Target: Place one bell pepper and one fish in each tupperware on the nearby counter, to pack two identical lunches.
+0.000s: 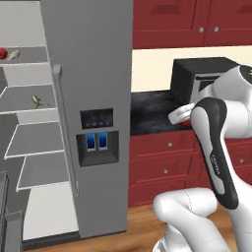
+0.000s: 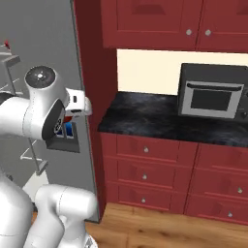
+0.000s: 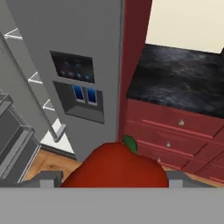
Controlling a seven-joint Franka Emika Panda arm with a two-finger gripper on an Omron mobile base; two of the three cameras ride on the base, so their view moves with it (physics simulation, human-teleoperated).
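My gripper (image 3: 114,180) is shut on a glossy red bell pepper (image 3: 116,164) with a green stem, which bulges between the two fingers in the hand view. In the left base view the gripper (image 1: 180,115) hangs in front of the black counter (image 1: 150,112), with the pepper (image 1: 186,123) red beneath it. From the right base view the hand (image 2: 77,108) is beside the fridge's edge. A second bell pepper (image 1: 3,53) and a pale fish (image 1: 14,54) lie on an upper fridge shelf. The tupperware is out of view.
The grey fridge door (image 1: 88,113) with its dispenser panel stands between the open shelves and the counter (image 2: 145,116). A black toaster oven (image 2: 210,92) sits on the counter's right part. Dark-red drawers (image 2: 155,164) run below and cabinets above. A small greenish item (image 1: 38,101) lies on a middle shelf.
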